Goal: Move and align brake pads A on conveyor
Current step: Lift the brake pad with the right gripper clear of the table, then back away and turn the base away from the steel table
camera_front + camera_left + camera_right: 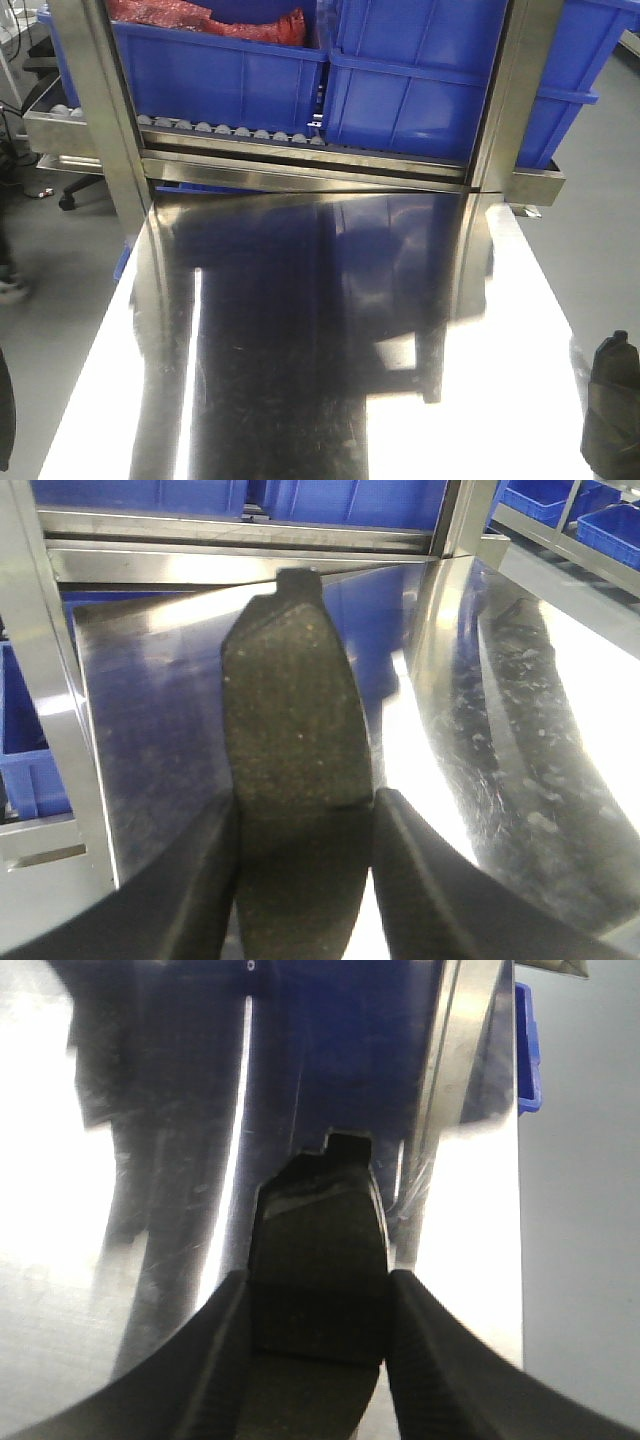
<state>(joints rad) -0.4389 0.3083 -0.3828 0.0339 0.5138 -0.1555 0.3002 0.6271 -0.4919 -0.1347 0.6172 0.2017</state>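
In the left wrist view, a grey-brown speckled brake pad (292, 710) stands between my fingers with its tab pointing away, and my left gripper (305, 810) is shut on its lower part. In the right wrist view, a darker brake pad (322, 1225), also tab-end away, is held the same way by my right gripper (320, 1280), which is shut on it. Both pads hang over the shiny steel table (300, 380). The conveyor is in view under the blue bins in the front view.
A roller rack (230, 132) with blue bins (230, 70) stands at the table's far end, between steel posts (100, 110). The table's right edge (518, 1260) drops to grey floor (585, 1210). A dark shape (612, 410) sits at the front view's lower right.
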